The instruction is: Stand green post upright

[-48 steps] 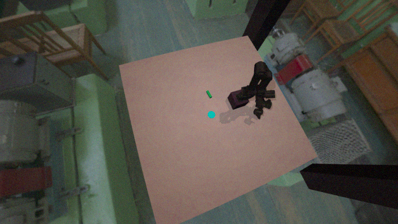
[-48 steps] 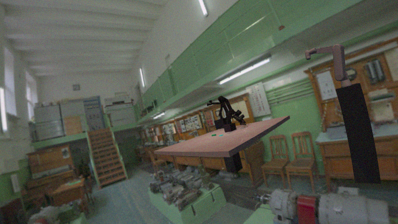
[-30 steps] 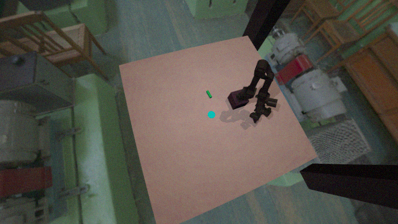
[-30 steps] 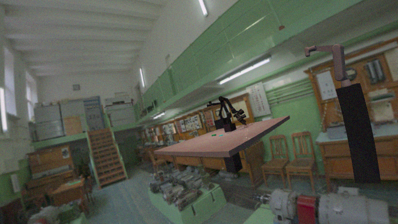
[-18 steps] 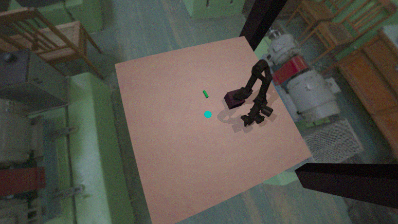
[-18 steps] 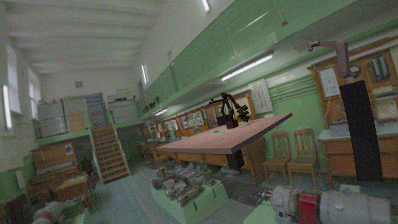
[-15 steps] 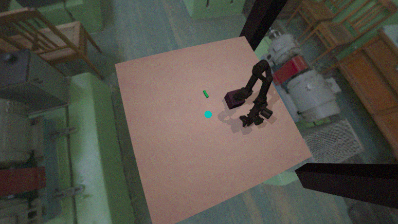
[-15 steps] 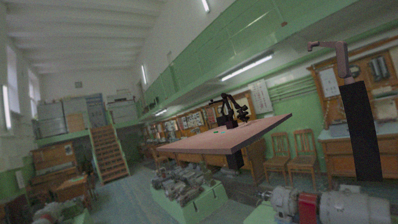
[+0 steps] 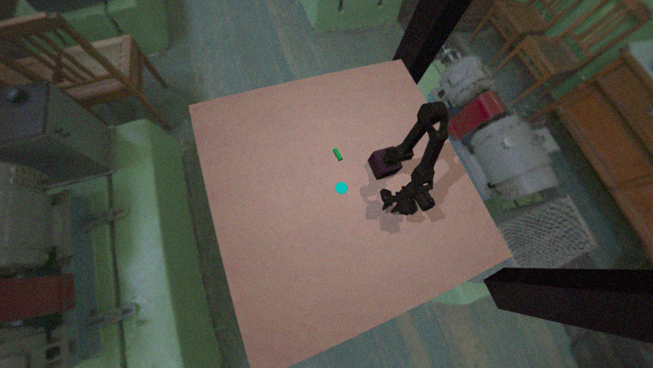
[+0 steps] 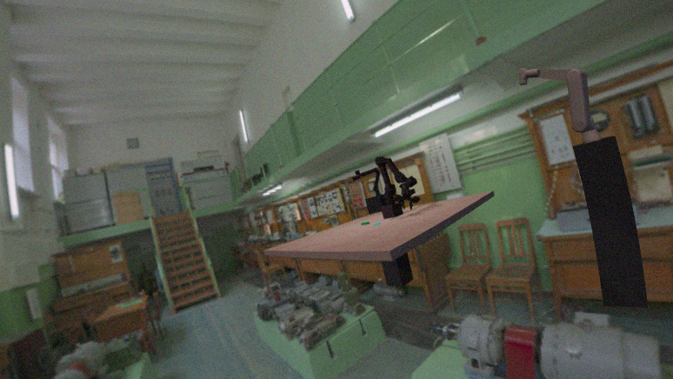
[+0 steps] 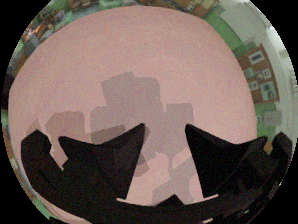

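Note:
The green post (image 9: 337, 154) (image 10: 365, 222) lies on its side on the pink table (image 9: 273, 228) (image 10: 348, 242). The flat cyan circle (image 9: 341, 187) (image 10: 376, 223) is bare, just below the post in the top view. My gripper (image 9: 387, 204) (image 10: 410, 205) (image 11: 165, 127) is part-way open and empty, above the table to the right of the circle in the top view. The wrist view shows table and shadows between and beyond the dark fingers; neither post nor circle shows there.
The arm's dark base block (image 9: 382, 163) (image 10: 391, 210) stands on the table, to the right of the post in the top view. The table's right edge (image 9: 484, 208) runs beyond the arm. A dark pillar (image 10: 612, 225) with a pale arm stands apart from the table.

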You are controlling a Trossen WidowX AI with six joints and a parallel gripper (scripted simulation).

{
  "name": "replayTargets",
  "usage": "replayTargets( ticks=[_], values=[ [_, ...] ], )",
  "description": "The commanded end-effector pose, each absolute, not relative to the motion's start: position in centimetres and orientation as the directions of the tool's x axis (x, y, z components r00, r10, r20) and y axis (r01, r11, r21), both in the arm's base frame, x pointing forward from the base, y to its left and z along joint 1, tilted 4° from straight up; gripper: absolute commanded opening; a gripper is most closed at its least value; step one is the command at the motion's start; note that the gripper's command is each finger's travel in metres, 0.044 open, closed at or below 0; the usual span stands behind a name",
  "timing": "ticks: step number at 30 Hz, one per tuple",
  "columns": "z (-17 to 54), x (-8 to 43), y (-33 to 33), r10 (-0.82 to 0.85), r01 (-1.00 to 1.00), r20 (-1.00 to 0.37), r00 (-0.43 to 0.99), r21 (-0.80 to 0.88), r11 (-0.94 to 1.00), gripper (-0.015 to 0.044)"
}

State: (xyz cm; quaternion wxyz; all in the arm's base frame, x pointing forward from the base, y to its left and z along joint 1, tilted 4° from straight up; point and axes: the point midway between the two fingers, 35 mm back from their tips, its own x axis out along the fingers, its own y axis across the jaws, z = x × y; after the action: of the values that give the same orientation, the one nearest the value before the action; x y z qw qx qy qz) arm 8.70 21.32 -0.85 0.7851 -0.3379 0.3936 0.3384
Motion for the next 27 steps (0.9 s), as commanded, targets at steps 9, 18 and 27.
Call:
replayTargets(
  ticks=[9,18,27],
  values=[
    [-0.3,14.6,18.8,0.093,-0.574,-0.890,0.446,-0.205,0.793,0.0233],
    [0.2,18.7,15.6,-0.019,-0.340,-0.919,0.393,-0.165,0.926,0.0233],
    [0.8,22.1,11.3,-0.100,-0.071,-0.944,0.315,-0.128,0.989,0.0233]
  ],
)
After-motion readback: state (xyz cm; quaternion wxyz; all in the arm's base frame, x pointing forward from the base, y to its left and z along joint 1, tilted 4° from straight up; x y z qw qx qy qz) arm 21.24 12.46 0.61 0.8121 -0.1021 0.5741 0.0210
